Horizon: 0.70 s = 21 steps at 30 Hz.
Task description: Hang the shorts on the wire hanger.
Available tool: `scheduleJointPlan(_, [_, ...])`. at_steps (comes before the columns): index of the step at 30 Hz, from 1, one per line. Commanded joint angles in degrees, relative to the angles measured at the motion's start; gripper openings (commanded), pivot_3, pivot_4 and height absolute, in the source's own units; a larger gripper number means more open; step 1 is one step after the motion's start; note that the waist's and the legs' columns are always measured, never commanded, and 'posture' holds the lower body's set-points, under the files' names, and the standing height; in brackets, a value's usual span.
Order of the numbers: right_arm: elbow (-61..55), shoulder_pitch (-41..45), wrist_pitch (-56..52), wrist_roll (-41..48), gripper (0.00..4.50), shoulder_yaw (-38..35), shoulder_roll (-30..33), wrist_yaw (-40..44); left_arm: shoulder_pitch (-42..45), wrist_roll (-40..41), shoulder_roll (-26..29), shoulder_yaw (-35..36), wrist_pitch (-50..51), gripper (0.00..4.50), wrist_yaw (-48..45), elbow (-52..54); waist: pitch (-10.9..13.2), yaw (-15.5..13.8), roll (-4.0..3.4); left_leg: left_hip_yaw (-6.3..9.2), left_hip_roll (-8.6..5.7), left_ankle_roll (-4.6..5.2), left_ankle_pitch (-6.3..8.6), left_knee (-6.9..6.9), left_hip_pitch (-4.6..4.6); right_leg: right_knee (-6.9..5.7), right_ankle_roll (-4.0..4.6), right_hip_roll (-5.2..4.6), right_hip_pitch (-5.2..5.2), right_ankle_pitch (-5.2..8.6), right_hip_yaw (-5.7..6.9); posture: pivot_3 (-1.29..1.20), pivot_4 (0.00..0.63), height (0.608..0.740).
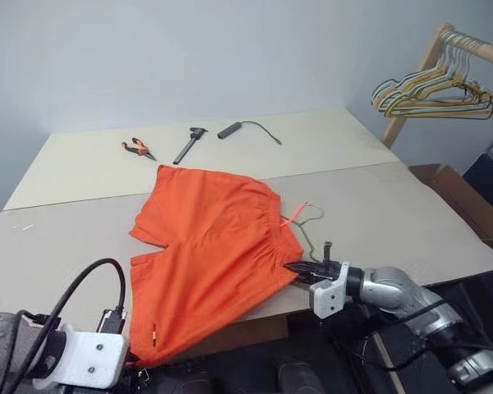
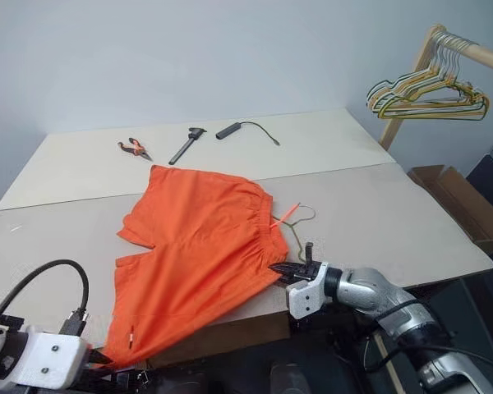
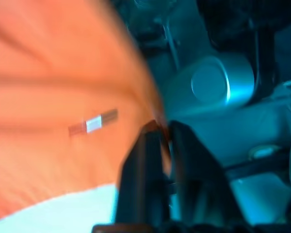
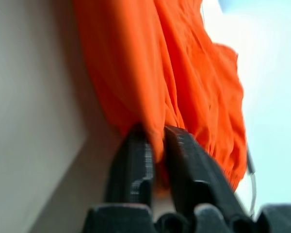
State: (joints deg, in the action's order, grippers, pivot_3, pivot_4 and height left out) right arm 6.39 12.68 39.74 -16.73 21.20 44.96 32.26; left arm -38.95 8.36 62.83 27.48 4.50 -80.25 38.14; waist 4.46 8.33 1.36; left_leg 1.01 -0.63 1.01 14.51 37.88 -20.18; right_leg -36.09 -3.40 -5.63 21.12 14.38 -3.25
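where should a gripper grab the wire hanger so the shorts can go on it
Probably at the wire hanger's neck and hook, coming from the robot's right. That end pokes out bare beside the waistband of the shorts; the rest lies hidden under the fabric. The wire lies flat on the table, so a low, pinching approach seems best.

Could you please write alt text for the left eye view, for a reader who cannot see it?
Bright orange shorts lie spread on a pale table, pinched at opposite edges by the right gripper and the left gripper. A thin wire hanger pokes out beside the waistband. Tools lie at the table's far side, and hangers hang on a rack.
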Motion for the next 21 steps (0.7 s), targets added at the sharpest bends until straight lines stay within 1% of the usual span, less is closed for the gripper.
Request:
scheduleJointPlan(1, [-10.94, -3.30, -7.08, 10.11, 2.11, -3.19, 5.00, 8.04, 1.70, 0.84, 0.97, 1.78, -2.99, 1.94, -2.24, -2.58, 0.01, -0.13, 0.03, -0.06, 0.09, 0.00, 0.00, 0.00, 0.00, 0.02, 0.01, 0.05, 0.01, 0.00, 0.00, -0.14, 0.064, 0.740])
scheduleJointPlan(2, [-13.24, -4.51, -8.64, 12.34, 2.49, -3.81, 6.42, 9.79, 2.09, 0.92, 1.17, 2.30, -3.77, 2.25, -2.92, -3.49, 0.02, -0.28, 0.05, -0.10, 0.14, 0.00, 0.01, 0.00, -0.01, 0.05, 0.01, 0.08, 0.02, 0.00, -0.01, -0.14, 0.064, 0.740])
scheduleJointPlan(4, [-21.71, -9.49, -20.53, 22.94, 3.19, -9.05, 11.32, 13.19, 6.67, 3.27, 2.43, 3.40, -4.20, 2.92, -3.56, -7.45, 0.07, -1.12, 0.04, -0.22, 0.25, 0.03, 0.05, 0.00, -0.03, 0.03, 0.01, 0.13, 0.09, 0.00, -0.03, -0.14, 0.064, 0.740])
scheduleJointPlan(5, [-24.43, -10.99, -25.05, 26.34, 3.51, -10.98, 12.71, 14.07, 8.40, 4.14, 2.75, 3.52, -4.05, 3.23, -3.70, -8.64, 0.09, -1.56, 0.05, -0.25, 0.31, 0.03, 0.05, 0.00, -0.05, 0.04, 0.01, 0.18, 0.12, 0.01, -0.03, -0.14, 0.063, 0.740])
scheduleJointPlan(6, [-26.76, -12.13, -30.57, 30.28, 3.89, -13.55, 14.14, 14.70, 11.89, 6.54, 2.57, 2.88, -2.41, 3.58, -2.68, -9.65, 0.11, -1.77, 0.06, -0.28, 0.38, 0.03, 0.05, 0.00, -0.06, 0.03, 0.04, 0.23, 0.14, 0.03, -0.03, -0.14, 0.064, 0.740])
scheduleJointPlan(7, [-28.19, -12.59, -34.88, 32.37, 4.24, -15.36, 14.76, 14.77, 14.74, 8.56, 2.12, 2.08, -0.85, 3.91, -1.62, -10.14, 0.12, -1.96, 0.09, -0.33, 0.46, 0.03, 0.05, 0.00, -0.04, 0.05, 0.01, 0.30, 0.13, 0.06, -0.03, -0.14, 0.064, 0.740])
scheduleJointPlan(8, [-29.36, -12.80, -38.71, 33.68, 4.50, -16.75, 15.13, 14.68, 17.25, 10.35, 1.63, 1.32, 0.77, 4.25, -0.66, -10.43, 0.12, -2.08, 0.17, -0.36, 0.52, 0.02, 0.05, 0.00, -0.03, 0.06, -0.06, 0.35, 0.15, 0.11, -0.04, -0.14, 0.064, 0.740])
scheduleJointPlan(9, [-30.04, -12.60, -43.03, 34.88, 4.50, -17.87, 15.44, 14.52, 20.25, 13.08, 1.24, 0.36, 3.52, 4.48, 0.61, -10.38, 0.12, -2.05, 0.22, -0.42, 0.60, 0.02, 0.05, 0.00, 0.00, 0.07, -0.08, 0.41, 0.16, 0.11, -0.05, -0.16, 0.061, 0.740])
scheduleJointPlan(11, [-30.17, -10.97, -51.64, 33.47, 4.50, -17.70, 15.59, 13.14, 26.82, 20.38, -0.39, -1.73, 9.23, 4.48, 3.70, -9.91, 0.13, -2.08, 0.26, -0.54, 0.68, 0.02, 0.05, 0.00, 0.03, 0.08, -0.08, 0.45, 0.16, 0.09, -0.08, -0.16, 0.061, 0.740])
scheduleJointPlan(13, [-30.60, -9.08, -59.29, 31.93, 4.50, -16.48, 15.37, 12.39, 31.67, 25.03, -1.94, -3.26, 14.03, 4.48, 6.36, -9.66, 0.14, -2.06, 0.27, -0.61, 0.69, 0.01, 0.04, 0.05, -0.02, 0.05, -0.13, 0.43, 0.26, 0.03, -0.12, -0.18, 0.056, 0.740])
scheduleJointPlan(14, [-30.68, -7.92, -62.64, 31.06, 4.50, -15.57, 14.58, 11.59, 33.82, 27.06, -2.72, -3.92, 16.06, 4.48, 7.62, -9.80, 0.13, -1.98, 0.26, -0.68, 0.68, 0.01, 0.04, 0.05, -0.06, 0.05, -0.29, 0.44, 0.34, -0.07, -0.17, -0.18, 0.055, 0.740])
scheduleJointPlan(16, [-30.71, -3.42, -75.29, 30.43, 4.50, -12.37, 11.42, 8.51, 38.19, 30.98, -3.83, -5.27, 19.51, 4.48, 9.12, -10.69, 0.10, -1.53, 0.28, -0.79, 0.66, 0.01, 0.05, 0.05, -0.15, 0.00, -0.26, 0.44, 0.55, -0.10, -0.27, -0.18, 0.051, 0.740])
scheduleJointPlan(18, [-29.47, -0.20, -81.42, 28.39, 4.50, -9.48, 8.87, 6.77, 40.93, 32.43, -4.47, -6.36, 21.05, 4.48, 9.66, -11.41, 0.04, -0.89, 0.29, -0.86, 0.65, 0.00, 0.05, 0.06, -0.44, -0.13, 0.08, 0.53, 0.93, -0.33, -0.41, -0.18, 0.046, 0.740])
scheduleJointPlan(19, [-28.57, 1.07, -83.57, 27.85, 4.50, -8.69, 7.46, 6.18, 41.89, 32.57, -4.57, -6.92, 21.58, 4.48, 9.91, -11.62, 0.02, -0.73, 0.26, -0.87, 0.61, 0.00, 0.04, 0.06, -0.66, -0.14, 0.08, 0.58, 1.16, -0.41, -0.50, -0.18, 0.044, 0.740])
scheduleJointPlan(21, [-26.55, 3.30, -87.11, 27.40, 4.50, -7.60, 4.59, 5.18, 42.90, 32.06, -4.67, -7.94, 21.63, 4.48, 10.05, -11.92, 0.02, -0.56, 0.25, -0.85, 0.57, 0.00, 0.04, 0.06, -0.86, -0.12, 0.07, 0.66, 1.31, -0.42, -0.55, -0.18, 0.043, 0.740])
